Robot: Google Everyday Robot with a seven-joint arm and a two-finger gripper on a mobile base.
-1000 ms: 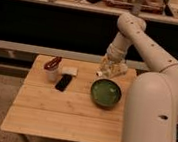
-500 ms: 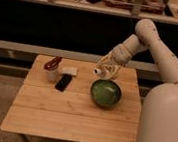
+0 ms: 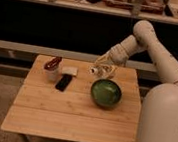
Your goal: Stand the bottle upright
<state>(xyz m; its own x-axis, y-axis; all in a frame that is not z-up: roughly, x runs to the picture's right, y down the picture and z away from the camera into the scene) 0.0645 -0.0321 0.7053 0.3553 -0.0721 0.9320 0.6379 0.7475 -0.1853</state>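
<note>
The bottle [image 3: 98, 70] is small and pale, with its white cap pointing left. It is held roughly on its side above the back part of the wooden table [image 3: 70, 115], just behind the green bowl [image 3: 105, 93]. My gripper [image 3: 104, 68] comes down from the upper right on the white arm and is closed around the bottle's body. The bottle's right part is hidden by the fingers.
A white cup with red items [image 3: 51, 70] stands at the table's back left. A small pale block [image 3: 69, 71] and a flat black object [image 3: 63, 82] lie beside it. My robot's white body [image 3: 162, 127] fills the right side. A dark counter runs behind the table.
The arm has swung out so that the elbow sits further right. The gripper has stayed by the bottle behind the green bowl, shifting slightly left and up.
</note>
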